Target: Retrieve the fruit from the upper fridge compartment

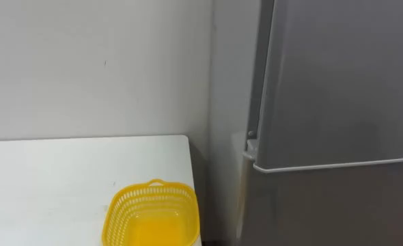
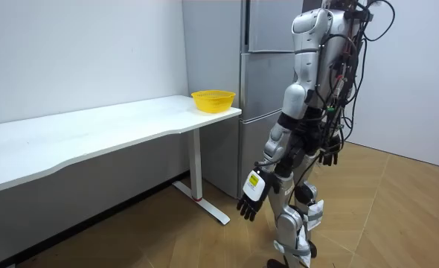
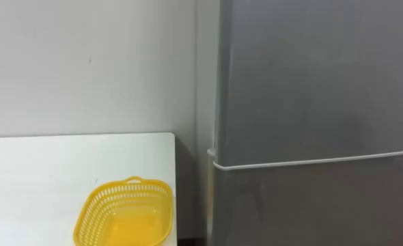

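Left hand (image 2: 251, 197): fingers loose and a little apart, nothing in them, hung low by my thigh. Right hand (image 2: 327, 157): fingers slack too, empty, down at my hip. I stood upright facing the tall grey metal fridge (image 1: 338, 102), close to it. Its upper door (image 3: 311, 82) was shut, as was the lower door (image 3: 311, 205) under the seam. Just left of the fridge was the long white table (image 1: 65, 178), with a yellow plastic lattice basket (image 1: 123, 208) at its near corner, beside the fridge.
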Tool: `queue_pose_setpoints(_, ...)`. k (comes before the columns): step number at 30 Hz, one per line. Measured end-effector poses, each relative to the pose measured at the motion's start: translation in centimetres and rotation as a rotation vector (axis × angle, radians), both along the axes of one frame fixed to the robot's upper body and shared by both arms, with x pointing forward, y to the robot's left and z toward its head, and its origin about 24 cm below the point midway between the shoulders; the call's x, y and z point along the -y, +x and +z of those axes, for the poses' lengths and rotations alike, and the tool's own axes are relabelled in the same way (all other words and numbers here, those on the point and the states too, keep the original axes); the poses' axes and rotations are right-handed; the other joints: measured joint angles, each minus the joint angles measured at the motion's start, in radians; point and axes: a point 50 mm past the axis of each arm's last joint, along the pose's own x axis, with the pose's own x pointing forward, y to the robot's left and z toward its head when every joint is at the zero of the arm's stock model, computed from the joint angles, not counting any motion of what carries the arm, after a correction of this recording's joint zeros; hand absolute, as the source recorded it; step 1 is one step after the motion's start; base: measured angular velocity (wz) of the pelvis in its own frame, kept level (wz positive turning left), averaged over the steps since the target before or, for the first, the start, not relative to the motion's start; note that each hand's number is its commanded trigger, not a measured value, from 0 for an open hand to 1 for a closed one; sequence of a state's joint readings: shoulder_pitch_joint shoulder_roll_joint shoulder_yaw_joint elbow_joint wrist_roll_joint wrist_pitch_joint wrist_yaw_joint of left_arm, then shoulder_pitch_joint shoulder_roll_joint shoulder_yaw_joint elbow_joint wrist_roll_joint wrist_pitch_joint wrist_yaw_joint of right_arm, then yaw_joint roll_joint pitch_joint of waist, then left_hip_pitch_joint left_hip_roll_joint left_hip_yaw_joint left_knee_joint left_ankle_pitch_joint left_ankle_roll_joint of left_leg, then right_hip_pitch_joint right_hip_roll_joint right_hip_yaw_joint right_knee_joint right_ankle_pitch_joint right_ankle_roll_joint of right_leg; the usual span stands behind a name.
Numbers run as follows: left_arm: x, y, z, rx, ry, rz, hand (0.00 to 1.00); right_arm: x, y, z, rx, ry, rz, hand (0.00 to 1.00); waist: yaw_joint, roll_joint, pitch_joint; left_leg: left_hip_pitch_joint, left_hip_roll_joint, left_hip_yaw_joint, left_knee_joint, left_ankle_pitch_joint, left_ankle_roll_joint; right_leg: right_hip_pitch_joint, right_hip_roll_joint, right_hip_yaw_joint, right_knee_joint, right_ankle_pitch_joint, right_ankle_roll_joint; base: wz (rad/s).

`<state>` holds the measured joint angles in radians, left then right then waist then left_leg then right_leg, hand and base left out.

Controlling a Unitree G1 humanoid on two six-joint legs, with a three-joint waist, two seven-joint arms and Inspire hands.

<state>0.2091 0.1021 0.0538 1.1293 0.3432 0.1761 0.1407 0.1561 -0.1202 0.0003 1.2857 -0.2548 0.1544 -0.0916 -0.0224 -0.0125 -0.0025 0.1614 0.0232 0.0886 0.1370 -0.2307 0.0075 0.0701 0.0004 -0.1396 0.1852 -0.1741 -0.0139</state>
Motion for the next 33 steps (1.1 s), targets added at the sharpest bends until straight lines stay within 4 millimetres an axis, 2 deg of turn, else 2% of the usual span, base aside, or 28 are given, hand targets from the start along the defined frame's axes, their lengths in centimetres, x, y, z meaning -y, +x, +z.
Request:
queue_pose_setpoints(10, -0.07, -0.37, -0.03, -0.034, -0.025, 0.007, 0.00, -0.24, 0.03, -0.06, -0.011, 0.031, 0.021, 0.00, 0.003, -0.012, 0.0051, 0.006, -0.002, 0.001, 0.000, 0.000, 0.000, 0.010, -0.004, 0.000, 0.000, -0.007, 0.002, 0.02)
queue_pose_setpoints(22, -0.07, -0.52, -0.05, -0.039, -0.026, 0.009, 0.00, -0.36, 0.15, -0.10, -0.019, 0.031, 0.023, 0.00, 0.004, -0.012, 0.0044, -0.002, -0.002, 0.003, 0.000, 0.000, 0.000, -0.009, -0.008, -0.001, 0.002, -0.009, 0.002, 0.00)
queue_pose_setpoints(25, -0.06, -0.56, -0.05, -0.039, -0.027, 0.018, 0.00, -0.41, 0.19, -0.11, -0.019, 0.033, 0.027, 0.00, 0.003, -0.011, 0.0022, -0.010, -0.002, 0.003, 0.002, 0.000, 0.000, -0.016, -0.009, -0.003, 0.002, -0.009, 0.002, 0.00)
queue_pose_setpoints(33, -0.27, -0.41, 0.05, 0.038, -0.012, 0.234, 0.00, -0.47, 0.09, -0.12, -0.027, 0.045, 0.014, 0.00, 0.003, -0.002, 0.0016, -0.015, -0.003, 0.004, 0.009, 0.000, 0.000, -0.014, -0.010, -0.004, 0.001, -0.008, 0.003, 0.00)
